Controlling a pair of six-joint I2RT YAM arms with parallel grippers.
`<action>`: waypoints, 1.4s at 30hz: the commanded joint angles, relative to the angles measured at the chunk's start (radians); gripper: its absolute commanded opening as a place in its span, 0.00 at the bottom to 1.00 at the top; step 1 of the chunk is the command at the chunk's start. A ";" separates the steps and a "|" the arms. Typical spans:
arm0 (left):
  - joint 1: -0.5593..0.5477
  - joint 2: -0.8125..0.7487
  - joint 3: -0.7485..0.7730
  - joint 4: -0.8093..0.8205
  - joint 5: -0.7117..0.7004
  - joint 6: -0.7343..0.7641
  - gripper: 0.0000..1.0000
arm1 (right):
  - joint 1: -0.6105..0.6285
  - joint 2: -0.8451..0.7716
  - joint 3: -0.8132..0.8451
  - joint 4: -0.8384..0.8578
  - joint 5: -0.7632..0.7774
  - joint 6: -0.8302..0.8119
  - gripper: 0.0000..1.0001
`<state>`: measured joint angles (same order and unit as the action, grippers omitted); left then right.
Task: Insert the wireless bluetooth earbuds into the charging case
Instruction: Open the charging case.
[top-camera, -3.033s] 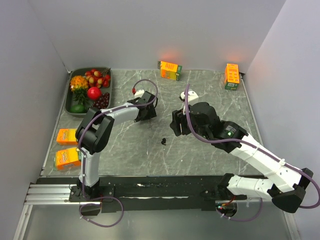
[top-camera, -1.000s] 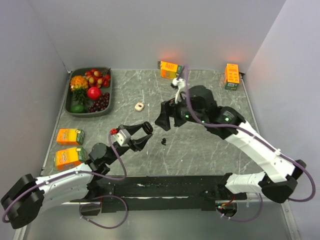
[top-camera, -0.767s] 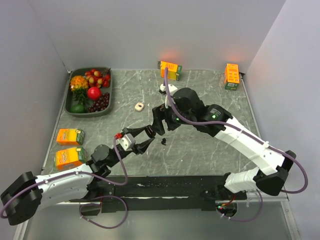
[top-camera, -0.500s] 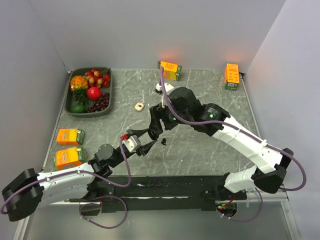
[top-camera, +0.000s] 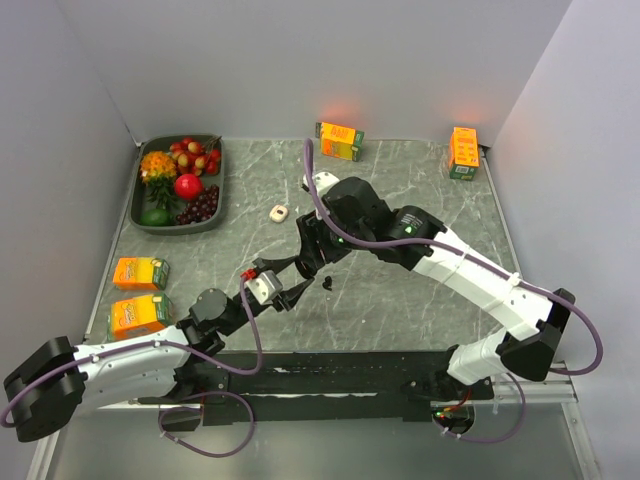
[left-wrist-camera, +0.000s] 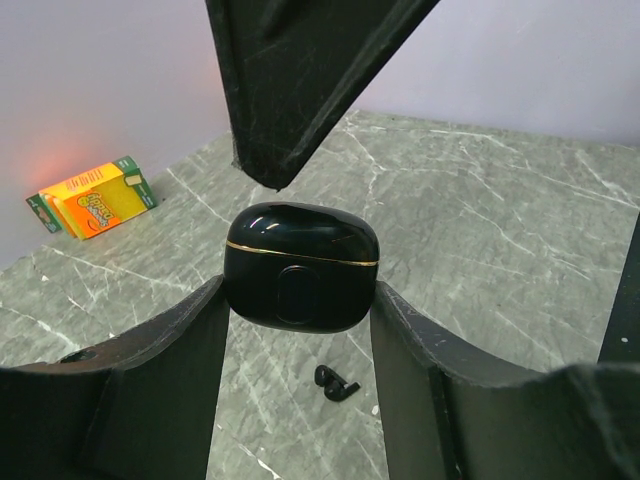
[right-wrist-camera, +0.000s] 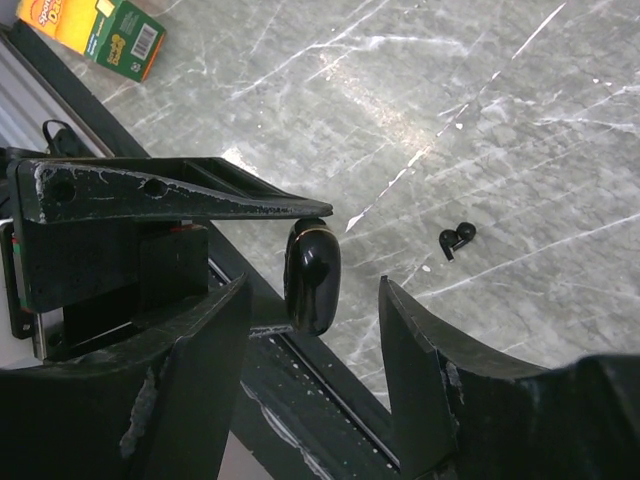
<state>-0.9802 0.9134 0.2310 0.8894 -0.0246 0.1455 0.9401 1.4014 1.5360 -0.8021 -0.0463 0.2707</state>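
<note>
My left gripper (top-camera: 291, 279) (left-wrist-camera: 300, 300) is shut on the black charging case (left-wrist-camera: 300, 265) (right-wrist-camera: 312, 275), gripping its two sides and holding it above the table with its lid closed. My right gripper (top-camera: 305, 257) (right-wrist-camera: 315, 300) stands open around the same case, with a gap on each side. One of its fingers (left-wrist-camera: 300, 80) hangs just over the case in the left wrist view. A black pair of earbuds (top-camera: 327, 283) (left-wrist-camera: 335, 382) (right-wrist-camera: 456, 238) lies on the marble table just right of both grippers. A small whitish piece (top-camera: 279, 212) lies farther back.
A dark tray (top-camera: 139, 205) of fruit sits at the back left. Orange juice cartons stand at the back (top-camera: 340, 140), back right (top-camera: 463, 152) and left edge (top-camera: 139, 272) (top-camera: 134, 315). The black base rail (top-camera: 330, 380) runs along the near edge.
The right gripper has swung left onto the left gripper, and its jaws have narrowed around the case. The left gripper rose and turned level with the case, then held still.
</note>
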 joint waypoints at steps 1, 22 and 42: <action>-0.009 -0.021 0.042 0.028 -0.014 0.011 0.01 | 0.006 0.030 0.006 -0.011 -0.003 -0.007 0.60; -0.018 -0.042 0.034 0.034 -0.040 0.002 0.01 | 0.009 0.042 -0.030 -0.008 -0.049 0.001 0.33; -0.021 -0.107 0.022 0.063 -0.063 -0.011 0.01 | -0.027 -0.054 -0.077 0.014 -0.040 0.024 0.32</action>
<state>-1.0012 0.8410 0.2310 0.8555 -0.0601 0.1379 0.9302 1.3949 1.4784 -0.7521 -0.1150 0.2989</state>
